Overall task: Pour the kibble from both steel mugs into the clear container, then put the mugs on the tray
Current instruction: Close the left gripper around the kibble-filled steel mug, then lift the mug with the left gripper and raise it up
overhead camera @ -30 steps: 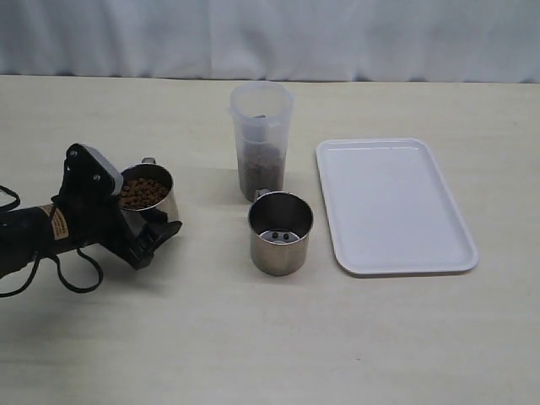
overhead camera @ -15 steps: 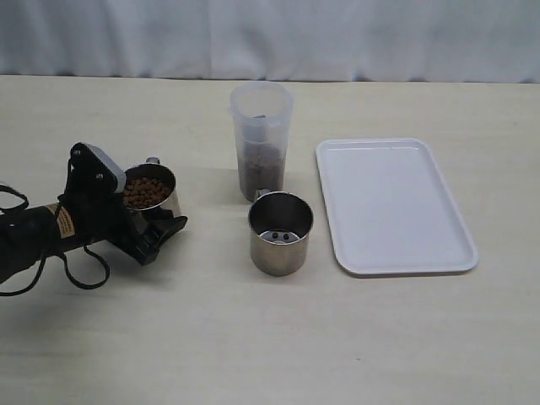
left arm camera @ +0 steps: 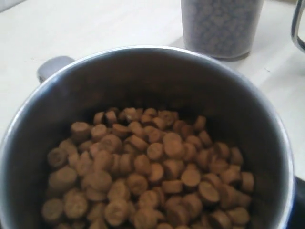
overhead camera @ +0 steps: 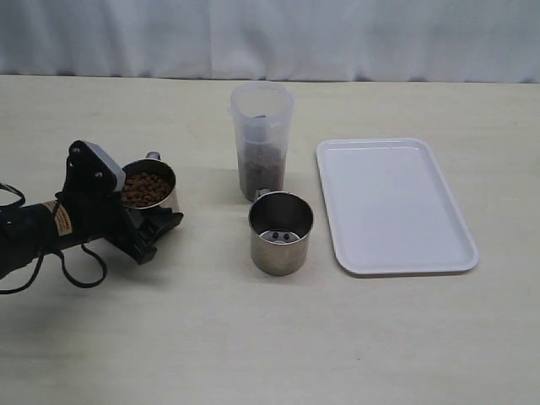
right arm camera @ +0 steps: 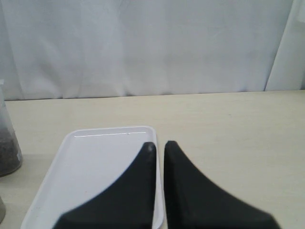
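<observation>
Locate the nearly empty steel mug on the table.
In the exterior view, the nearly empty steel mug stands near the middle of the scene, directly on the camera side of the clear container and just left of the white tray.

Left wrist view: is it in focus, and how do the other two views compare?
Left wrist view: the full mug fills the frame, its kibble slightly soft. Right wrist view: the shut right gripper is a dark silhouette, the tray clear. Exterior view: even light, faint shadows, all sharp.
</observation>
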You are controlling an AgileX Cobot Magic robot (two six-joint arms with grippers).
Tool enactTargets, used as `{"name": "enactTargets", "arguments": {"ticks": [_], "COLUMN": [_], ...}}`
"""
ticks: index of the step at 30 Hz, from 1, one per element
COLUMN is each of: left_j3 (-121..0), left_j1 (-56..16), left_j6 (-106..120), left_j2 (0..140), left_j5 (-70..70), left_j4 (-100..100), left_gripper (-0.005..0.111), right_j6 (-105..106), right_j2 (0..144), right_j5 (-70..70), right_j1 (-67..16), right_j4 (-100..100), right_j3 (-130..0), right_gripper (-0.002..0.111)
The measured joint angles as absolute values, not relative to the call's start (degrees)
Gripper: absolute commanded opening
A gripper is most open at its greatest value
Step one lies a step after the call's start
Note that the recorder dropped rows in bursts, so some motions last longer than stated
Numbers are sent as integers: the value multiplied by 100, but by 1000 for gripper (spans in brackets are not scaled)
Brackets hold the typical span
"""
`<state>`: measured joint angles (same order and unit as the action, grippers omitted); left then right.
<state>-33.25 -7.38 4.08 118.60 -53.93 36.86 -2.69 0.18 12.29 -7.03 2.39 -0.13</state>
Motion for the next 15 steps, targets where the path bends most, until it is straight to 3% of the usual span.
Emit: {"name": "enactTargets", "arguments": {"ticks": [6, 15], "left_j3": [-3046, -3008], "left_j1": [-738, -767], "left_j6": [349, 326], "left_j2": [10627, 8778], "left_j5": [-4772, -2780], "left_j4": [2961, 1642], "left_gripper": [0, 0], "right_j6": [-269, -269], "right_j2": [18, 18], "right_j5": [1229, 1229], "right_j1": [-703, -703], "right_j4": [239, 239], "right_j3": [-13, -13], "right_gripper": [4, 4]}}
